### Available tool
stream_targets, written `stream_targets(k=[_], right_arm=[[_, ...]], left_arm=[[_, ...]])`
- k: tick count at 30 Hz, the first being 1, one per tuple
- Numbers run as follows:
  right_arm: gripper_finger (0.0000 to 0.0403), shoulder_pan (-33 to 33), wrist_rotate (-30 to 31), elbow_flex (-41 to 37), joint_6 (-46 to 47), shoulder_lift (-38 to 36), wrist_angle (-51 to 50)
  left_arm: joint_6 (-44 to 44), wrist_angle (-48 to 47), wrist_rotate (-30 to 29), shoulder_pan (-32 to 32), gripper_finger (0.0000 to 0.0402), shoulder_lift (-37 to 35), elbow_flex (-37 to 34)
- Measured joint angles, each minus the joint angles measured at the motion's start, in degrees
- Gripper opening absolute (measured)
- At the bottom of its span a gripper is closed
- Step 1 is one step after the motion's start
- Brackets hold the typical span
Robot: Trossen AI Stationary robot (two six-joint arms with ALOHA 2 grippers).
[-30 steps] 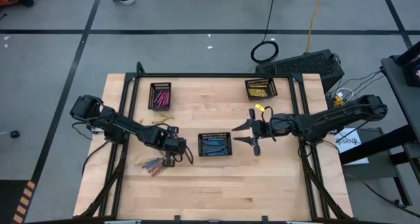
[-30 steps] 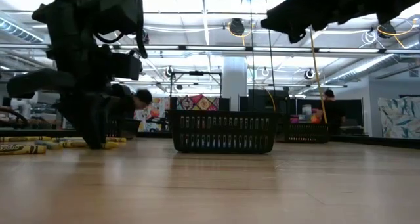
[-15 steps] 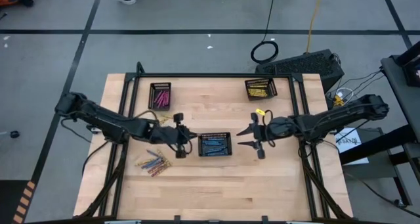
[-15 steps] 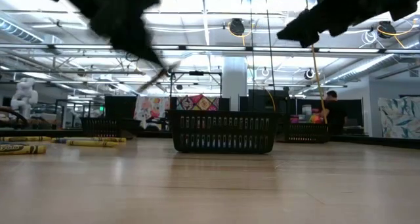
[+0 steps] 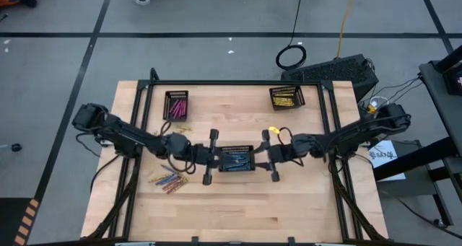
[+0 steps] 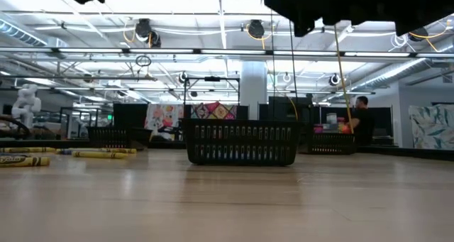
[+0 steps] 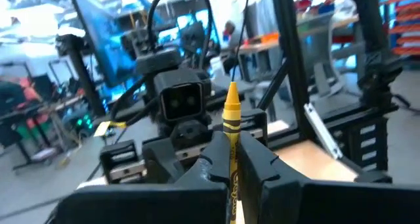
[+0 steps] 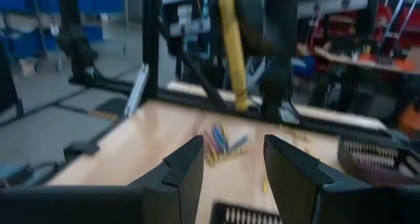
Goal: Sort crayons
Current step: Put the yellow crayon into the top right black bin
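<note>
My left gripper (image 5: 215,157) is raised at the left end of the black tray of blue crayons (image 5: 236,159), pointing level toward the table's right, shut on a yellow crayon (image 7: 231,115). My right gripper (image 5: 266,156) faces it from the tray's right end, open, with nothing between its fingers (image 8: 190,168). In the right wrist view the yellow crayon (image 8: 233,60) stands upright in the left gripper. A pile of loose crayons (image 5: 167,181) in blue, pink and yellow lies flat on the table at the near left. My left gripper pinches the yellow crayon's wrapped shaft (image 7: 231,175) between its two fingers. The fingers come level from the table's left and lie across the crayon. The crayon stands about upright, its pointed tip (image 7: 231,89) above the fingers, lifted clear of table and tray.
A tray of pink crayons (image 5: 176,105) stands at the far left, a tray of yellow ones (image 5: 286,97) at the far right. A few yellow crayons (image 5: 177,133) lie left of centre. A black frame edges the table. A person (image 6: 358,121) stands in the room behind.
My left gripper has risen from the loose pile, tipped from pointing down to level, and gone toward the table's right as far as the blue tray, carrying the yellow crayon clear of the table. My right gripper has come a little toward the tray.
</note>
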Motion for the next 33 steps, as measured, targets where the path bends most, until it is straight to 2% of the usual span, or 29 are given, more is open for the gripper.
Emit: stream_targets(k=[9, 15, 21, 26, 29, 33], right_arm=[[0.0144, 0.78, 2.29, 0.00, 0.49, 6.14, 11.95], [0.0144, 0.78, 3.37, 0.14, 0.46, 9.11, 17.18], [0.0144, 0.78, 3.25, 3.93, -0.12, 9.22, 10.60], [0.0139, 0.89, 3.25, 5.51, -1.18, 9.20, 8.88], [0.0122, 0.89, 3.24, 5.51, -1.27, 9.22, 8.64], [0.0079, 0.89, 3.23, 5.51, -1.03, 9.22, 8.45]], left_arm=[[0.04, 7.40, 0.42, 0.04, 0.0002, 4.47, 0.00], [0.00, 8.54, 0.43, 0.04, 0.0002, 5.22, 0.00], [-0.03, 9.67, 0.40, 0.15, 0.0002, 5.21, 0.00], [-0.35, 9.02, -0.72, 0.24, 0.0002, 5.21, 0.00], [-0.35, 8.92, -0.77, 0.24, 0.0002, 5.19, 0.00], [-0.35, 8.85, -0.87, 0.21, 0.0002, 5.19, 0.00]])
